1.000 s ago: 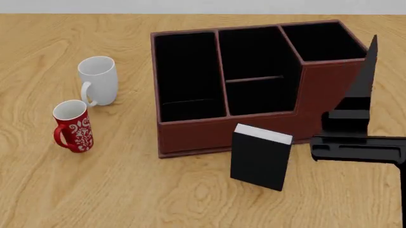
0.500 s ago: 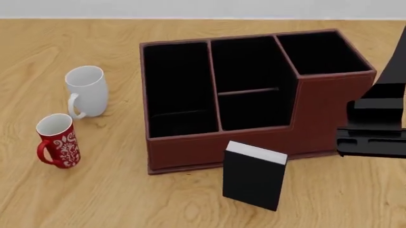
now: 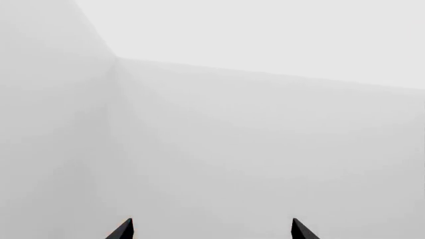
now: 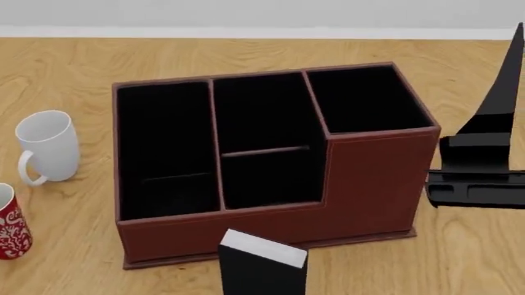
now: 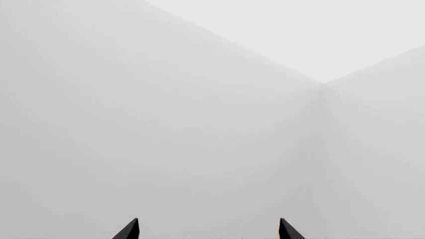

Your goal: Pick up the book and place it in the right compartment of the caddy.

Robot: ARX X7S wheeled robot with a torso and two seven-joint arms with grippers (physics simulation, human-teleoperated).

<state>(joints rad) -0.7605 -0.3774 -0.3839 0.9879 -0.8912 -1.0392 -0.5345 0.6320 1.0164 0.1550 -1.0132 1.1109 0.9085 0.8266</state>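
left claw (image 3: 212, 232): only the two dark fingertips (image 3: 125, 229) poke into its wrist cam. They're spread wide with nothing between them, so it's let go and empty. All it faces is a plain white corner of wall, and it doesn't show in the head cam at all.

red mug (image 4: 8, 226): patterned, half cut off at the head cam's left edge. It's the thing farthest from the right arm.

white mug (image 4: 48, 147): upright on the table (image 4: 459, 258), just behind the red one, with its handle turned to the near side. Also way off from the right arm, on the other side of the box.

book (image 4: 262, 270): black, standing on end right in front of the box's low front wall, white page strip on top. It's tilted a bit, its bottom is cut off by the frame, and it's well to the left of the right arm and nearer the robot. Nothing is gripping it.

box (image 4: 369, 184): reddish-brown, black inside, sitting between the mugs and the right arm.

right compartment (image 4: 365, 98): the tall square section, and the part of the box closest to the right arm. Looks bare inside.

right arm (image 4: 480, 166): black, just beside the box's right end, not touching it as far as I can tell.

right claw (image 5: 208, 232): same deal in its wrist cam. Fingertips (image 5: 129, 230) apart, gripping nothing, pointed at a white wall corner.
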